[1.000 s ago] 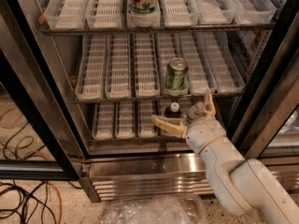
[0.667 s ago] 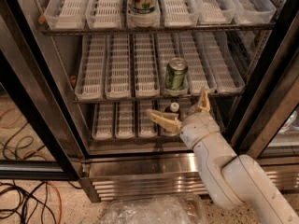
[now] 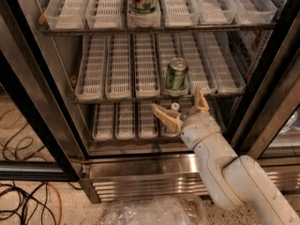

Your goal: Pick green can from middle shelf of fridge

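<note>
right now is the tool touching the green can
Apart. The camera view shows the open tool low at the middle shelf front edge, fingertips short of the green can, a gap showing between.

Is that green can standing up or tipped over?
Upright: the green can stands on the middle shelf, silver top upward. The gripper is open just below it.

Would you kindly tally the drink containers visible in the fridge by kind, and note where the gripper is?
Green can: 1, on the middle shelf
Labelled round container: 1, on the shelf above
Small bottle: 1, on the shelf below, mostly hidden
Total: 3
Gripper: fingers open, at the middle shelf's front edge, just below the can.
</note>
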Tool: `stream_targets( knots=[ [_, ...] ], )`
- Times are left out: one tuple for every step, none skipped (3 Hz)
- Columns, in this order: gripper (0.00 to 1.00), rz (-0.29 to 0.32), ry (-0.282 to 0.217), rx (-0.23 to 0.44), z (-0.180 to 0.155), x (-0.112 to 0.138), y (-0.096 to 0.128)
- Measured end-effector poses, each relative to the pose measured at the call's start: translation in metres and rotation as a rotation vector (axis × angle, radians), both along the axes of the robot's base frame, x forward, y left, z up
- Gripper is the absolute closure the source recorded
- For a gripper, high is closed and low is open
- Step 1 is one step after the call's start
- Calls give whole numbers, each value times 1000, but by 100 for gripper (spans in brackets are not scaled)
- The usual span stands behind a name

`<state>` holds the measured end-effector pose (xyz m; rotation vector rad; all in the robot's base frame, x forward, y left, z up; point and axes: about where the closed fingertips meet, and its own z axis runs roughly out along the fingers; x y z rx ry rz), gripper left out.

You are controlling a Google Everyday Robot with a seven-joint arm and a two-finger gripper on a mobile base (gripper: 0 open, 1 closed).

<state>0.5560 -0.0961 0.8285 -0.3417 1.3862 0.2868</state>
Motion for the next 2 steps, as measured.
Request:
stream_targets(
  knots=[
    [42,0,0,0,0,0,0],
    [47,0,0,0,0,0,0]
  ],
)
